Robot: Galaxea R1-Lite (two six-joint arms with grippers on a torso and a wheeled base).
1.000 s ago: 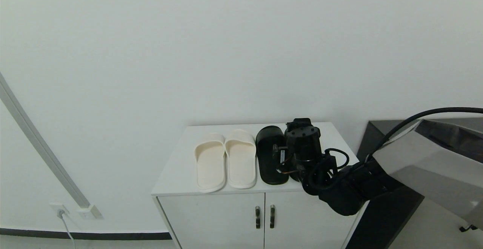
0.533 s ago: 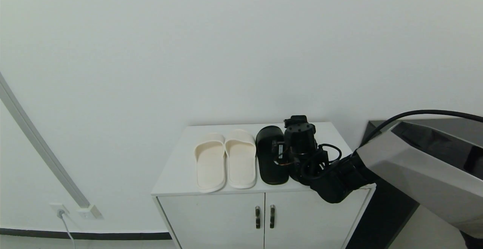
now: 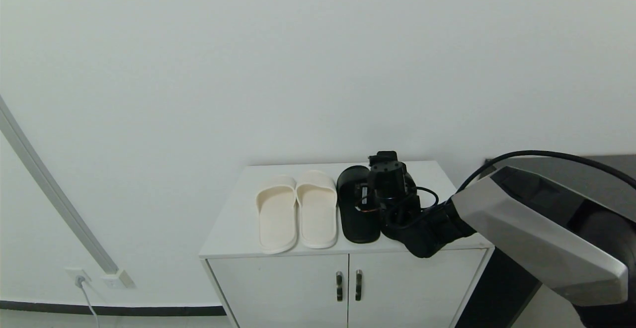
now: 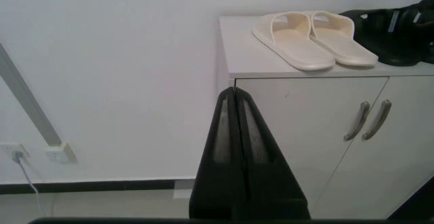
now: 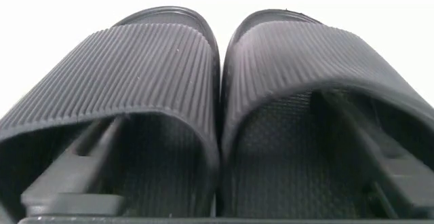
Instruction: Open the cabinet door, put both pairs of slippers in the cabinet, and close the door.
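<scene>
Straddling the adjoining walls of the black slippers (image 3: 357, 208) on the cabinet top (image 3: 231, 223), the right tool (image 5: 220, 190) is released, with one finger under each strap. Closing would probably pinch both walls and lift the pair as one. The left tool (image 4: 235, 142) hangs clenched and empty near the cabinet. The white slippers (image 3: 297, 211) lie alongside. The doors (image 3: 278, 288) are closed. In the head view the arm hides the second black slipper.
</scene>
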